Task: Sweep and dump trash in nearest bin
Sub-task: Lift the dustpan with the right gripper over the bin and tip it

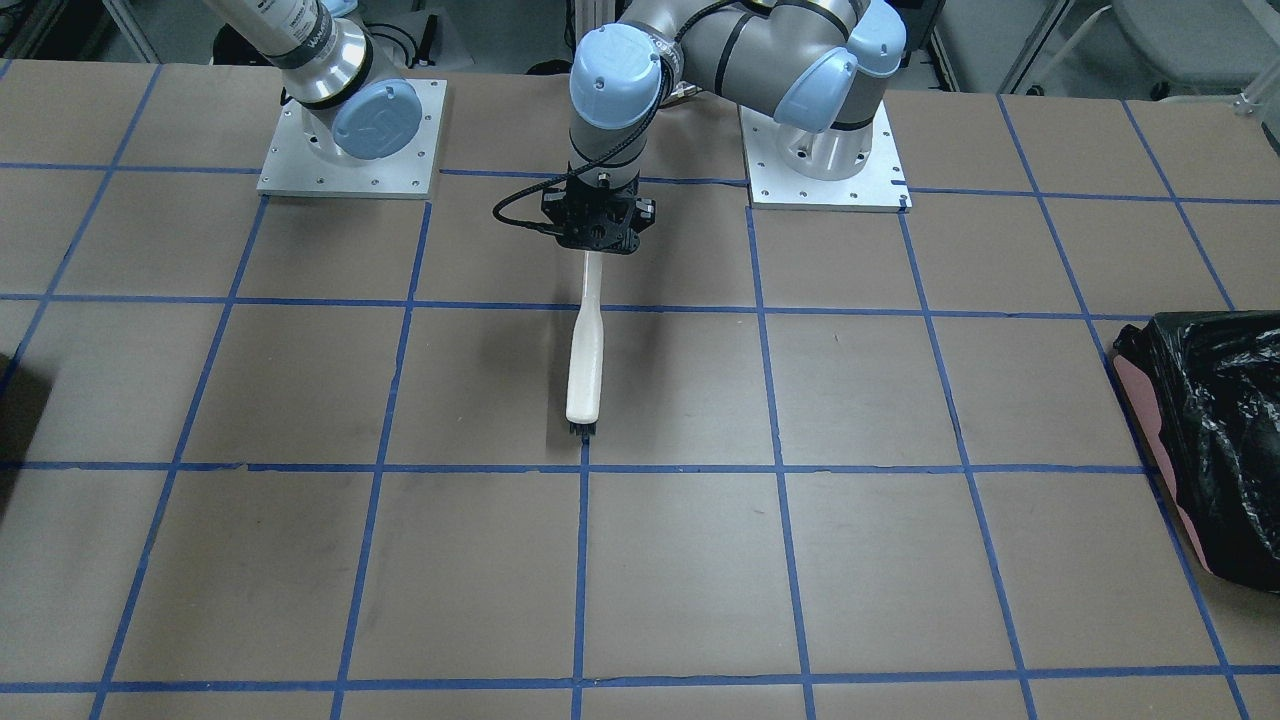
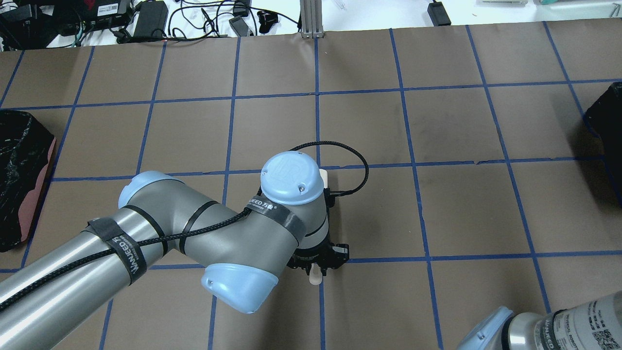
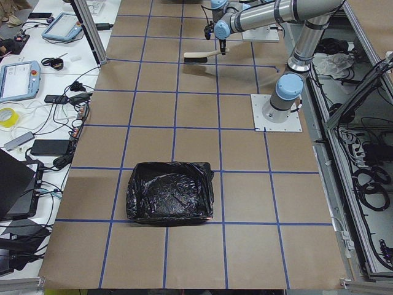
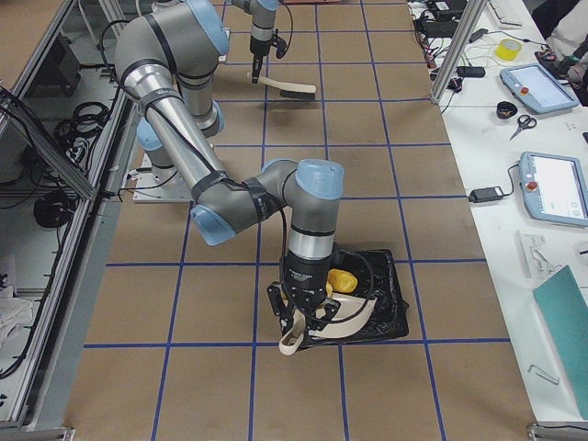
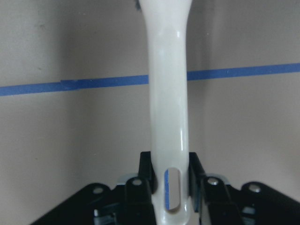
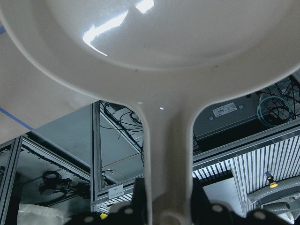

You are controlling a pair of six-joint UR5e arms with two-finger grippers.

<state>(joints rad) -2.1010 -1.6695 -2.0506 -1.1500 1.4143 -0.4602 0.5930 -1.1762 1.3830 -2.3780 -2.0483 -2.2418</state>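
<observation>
The left arm reaches to mid-table with its wrist pointing down. The left gripper (image 1: pixel 597 228) is clamped on a cream brush (image 1: pixel 586 360), held out over the brown, blue-taped table (image 1: pixel 900 400). At the table's end, the bent right arm's right gripper (image 6: pixel 166 199) pinches a dustpan (image 4: pixel 347 317) over a black-lined bin (image 4: pixel 390 299).

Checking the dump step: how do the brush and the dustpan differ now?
The brush is in the left gripper, the dustpan in the right gripper. The brush hangs over the middle of the table; the dustpan over the black-lined bin. The brush is narrow, the dustpan broad. Both are cream, gripped by the handle.
</observation>
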